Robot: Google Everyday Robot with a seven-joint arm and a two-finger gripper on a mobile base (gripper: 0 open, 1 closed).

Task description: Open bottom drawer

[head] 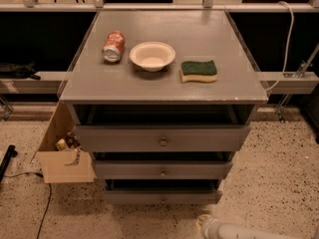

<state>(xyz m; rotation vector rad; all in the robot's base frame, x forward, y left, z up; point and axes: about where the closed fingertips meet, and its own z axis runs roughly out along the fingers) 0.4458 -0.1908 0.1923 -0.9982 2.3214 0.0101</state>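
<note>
Speckled flooring (279, 173) is seen around a grey cabinet at the centre of the frame. On its surface (164, 89) a red can (113, 47) is laid on its side at the left, with a white bowl (152, 56) just beside it and a green sponge (198, 70) to the right. An open cardboard box (65, 163) is set against the cabinet's left side.

Three grey drawers are stacked below. The bottom drawer (162, 197) is found lowest, near the floor, under the middle drawer (162, 171) and the top drawer (163, 139). A dark gap is shown above its front, so it is judged to be pulled open.

The hand (204, 224) is seen at the bottom edge of the frame, right of centre, below the drawer front and apart from it. Whether it is spread or pressed together cannot be told. Nothing is held against the drawer, so the pull is judged to be done.
</note>
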